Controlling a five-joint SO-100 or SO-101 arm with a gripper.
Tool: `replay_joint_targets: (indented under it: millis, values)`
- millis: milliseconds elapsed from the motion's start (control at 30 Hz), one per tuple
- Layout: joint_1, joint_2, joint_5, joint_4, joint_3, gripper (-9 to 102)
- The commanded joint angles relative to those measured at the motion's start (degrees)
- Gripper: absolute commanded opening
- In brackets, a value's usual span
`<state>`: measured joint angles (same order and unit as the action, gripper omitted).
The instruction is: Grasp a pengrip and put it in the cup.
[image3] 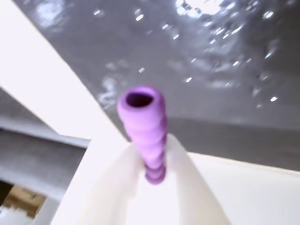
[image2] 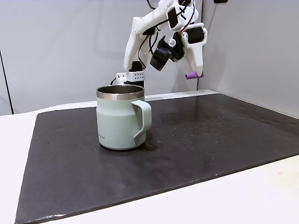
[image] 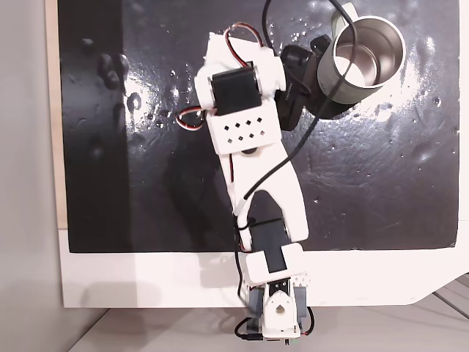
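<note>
High above the black mat (image2: 196,140), claw (image2: 195,74) clamped on pengrip (image2: 190,75), cup (image2: 119,121) well apart below.

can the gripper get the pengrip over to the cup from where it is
Probably yes. The gripper holds the purple pengrip raised well above the black mat, higher than the rim of the cup. The cup's mouth is open, and nothing stands between them.

A glossy black mat (image2: 210,135) lies well below the gripper, covering a white table (image2: 261,196); a grey wall (image2: 60,46) stands behind.
</note>
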<state>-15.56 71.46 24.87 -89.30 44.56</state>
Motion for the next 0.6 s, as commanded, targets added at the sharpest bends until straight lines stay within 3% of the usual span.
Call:
replay_joint_targets:
  millis: [0,300,567]
  values:
    - [2.02,7.03,-1.32,1.67,-0.62,0]
    - [6.86,9.93,-3.69,-0.88,0.62,0]
    - [17.40,11.60,-7.56,-4.13,-0.79,0]
